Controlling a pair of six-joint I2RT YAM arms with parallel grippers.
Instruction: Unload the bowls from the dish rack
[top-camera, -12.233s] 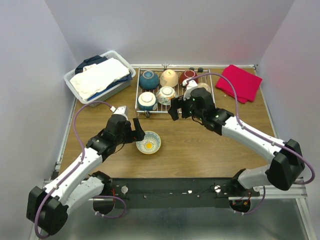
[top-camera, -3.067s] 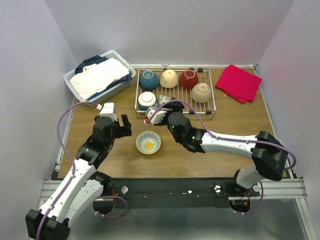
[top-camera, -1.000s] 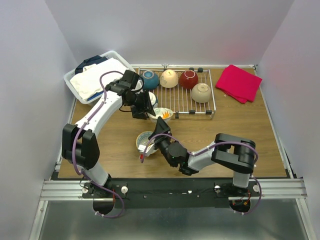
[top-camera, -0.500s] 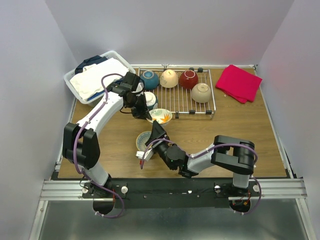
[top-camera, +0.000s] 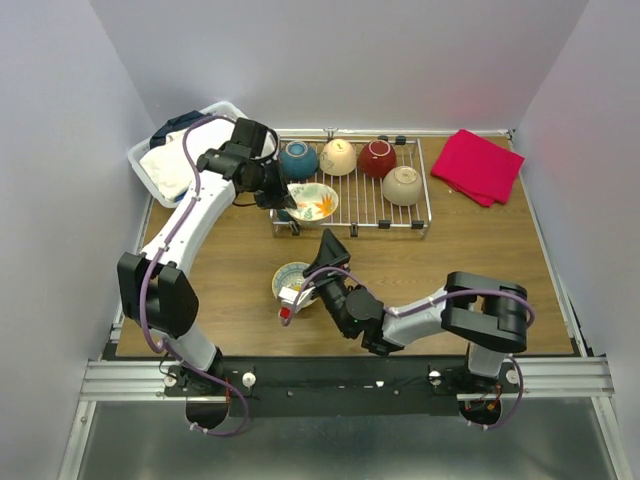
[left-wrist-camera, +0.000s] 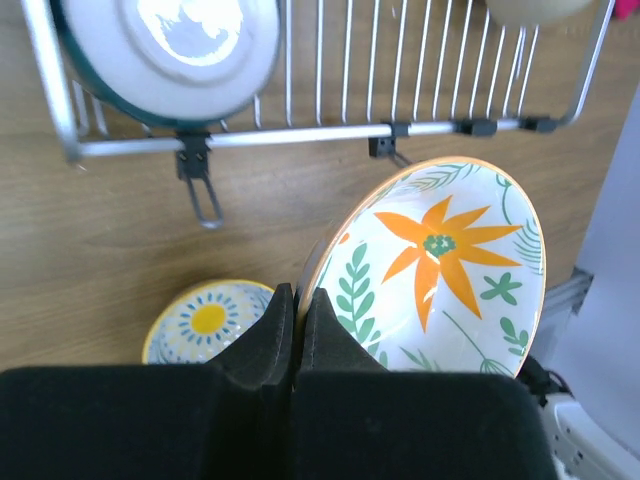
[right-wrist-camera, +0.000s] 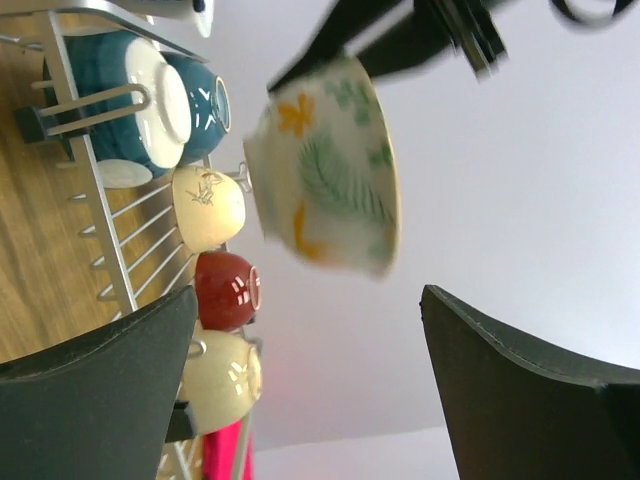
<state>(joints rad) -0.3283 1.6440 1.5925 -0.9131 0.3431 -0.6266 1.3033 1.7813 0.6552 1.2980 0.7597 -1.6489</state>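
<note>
Top external: L gripper (top-camera: 284, 196) is shut tight on the rim of the flower bowl (top-camera: 314, 202). It holds it tipped over the front-left part of the dish rack (top-camera: 360, 208). 4 bowls show in the rack: teal bowl (top-camera: 298, 160), cream bowl (top-camera: 338, 157) and dark red bowl (top-camera: 377, 158) at the back, beige bowl (top-camera: 402, 186) nearer. 1 yellow-and-blue bowl (top-camera: 288, 278) sits on the table (top-camera: 480, 260), close by the R gripper (top-camera: 326, 250).

Left wrist: black fingers (left-wrist-camera: 270, 340) pinch the flower bowl's rim. It's white inside w/ 1 orange flower, green leaves, orange edge. 1 more bowl, the white-and-teal bowl (left-wrist-camera: 190, 40), sits in the rack corner.

Right wrist: R fingers (right-wrist-camera: 100, 390) are wide apart w/ nothing between them. The flower bowl hangs up high. 5 bowls sit in the rack.
</note>
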